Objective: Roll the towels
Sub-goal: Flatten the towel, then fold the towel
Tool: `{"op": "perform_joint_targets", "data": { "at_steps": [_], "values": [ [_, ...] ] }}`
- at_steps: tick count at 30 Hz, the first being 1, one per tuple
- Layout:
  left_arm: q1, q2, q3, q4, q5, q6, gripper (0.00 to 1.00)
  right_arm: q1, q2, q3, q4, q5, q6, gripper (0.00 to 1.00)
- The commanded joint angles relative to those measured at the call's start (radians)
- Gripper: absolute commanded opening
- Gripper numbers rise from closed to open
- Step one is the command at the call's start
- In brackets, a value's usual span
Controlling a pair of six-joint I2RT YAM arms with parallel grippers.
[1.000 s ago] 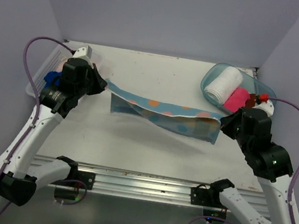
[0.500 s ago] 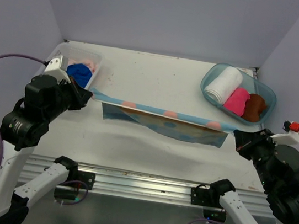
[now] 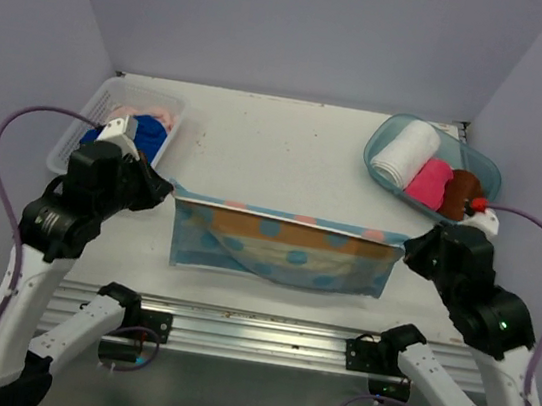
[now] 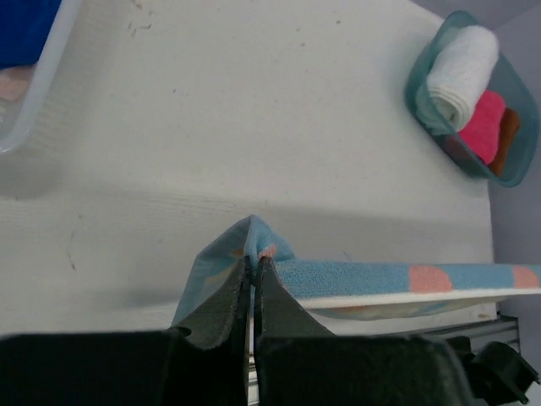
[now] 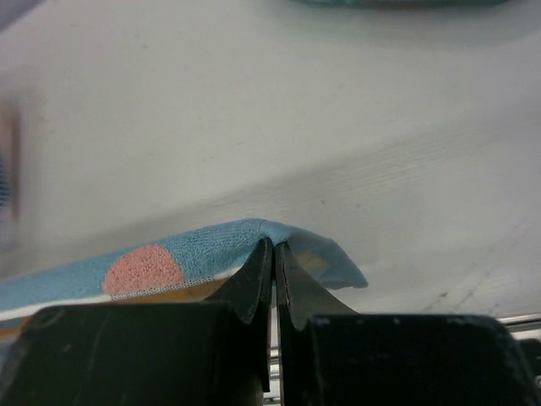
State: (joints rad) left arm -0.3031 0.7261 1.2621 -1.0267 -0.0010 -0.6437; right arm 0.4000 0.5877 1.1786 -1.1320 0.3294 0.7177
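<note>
The light blue towel [image 3: 280, 250], printed with pink and blue spots, is stretched between the two grippers over the near part of the desk [image 3: 279, 144]. Its top edge runs taut from left to right, and the rest hangs below as a broad flat sheet. Whether the lower hem touches the desk I cannot tell.

A second ago the same towel sagged in a narrow band farther back, about mid-desk. Since then it has come toward the near edge and opened out to show much more of its face.

The left gripper [image 3: 170, 189] is pinched tight on the towel's left top corner; in the left wrist view its fingers [image 4: 241, 296] meet on a small peak of cloth. The right gripper [image 3: 407, 244] is likewise clamped on the right top corner. Both arms have drawn back from the far side, the left away from the white basket [image 3: 68, 139] and the right away from the teal tub [image 3: 370, 156].

In the tub, at the far right, lie a rolled white towel [image 3: 406, 151], a hot pink towel [image 3: 428, 182] and a brown towel [image 3: 462, 193], side by side and unchanged. The basket at the far left holds a royal blue towel [image 3: 150, 130] and a peach towel [image 3: 148, 105].
</note>
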Motion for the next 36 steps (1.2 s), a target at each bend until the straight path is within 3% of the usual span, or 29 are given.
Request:
{"op": "perform_joint_targets", "data": {
  "at_steps": [1, 5, 9, 13, 23, 36],
  "values": [
    [0.01, 0.189, -0.122, 0.161, -0.048, 0.008, 0.0, -0.004, 0.18, -0.111, 0.168, 0.135, -0.111, 0.0],
    [0.018, 0.462, -0.113, 0.336, -0.056, 0.058, 0.0, -0.009, 0.417, -0.158, 0.339, 0.181, -0.155, 0.0],
    [0.042, 0.74, -0.049, 0.41, -0.09, 0.095, 0.0, -0.056, 0.621, -0.148, 0.516, 0.194, -0.195, 0.0],
    [0.09, 0.863, -0.007, 0.441, -0.082, 0.114, 0.0, -0.156, 0.774, -0.114, 0.58, 0.16, -0.233, 0.0],
    [0.153, 0.857, -0.055, 0.458, -0.022, 0.185, 0.0, -0.199, 0.773, -0.158, 0.588, 0.07, -0.236, 0.0],
    [0.153, 0.624, -0.305, 0.499, 0.096, 0.219, 0.0, -0.201, 0.624, -0.341, 0.483, -0.003, -0.166, 0.0]
  ]
}}
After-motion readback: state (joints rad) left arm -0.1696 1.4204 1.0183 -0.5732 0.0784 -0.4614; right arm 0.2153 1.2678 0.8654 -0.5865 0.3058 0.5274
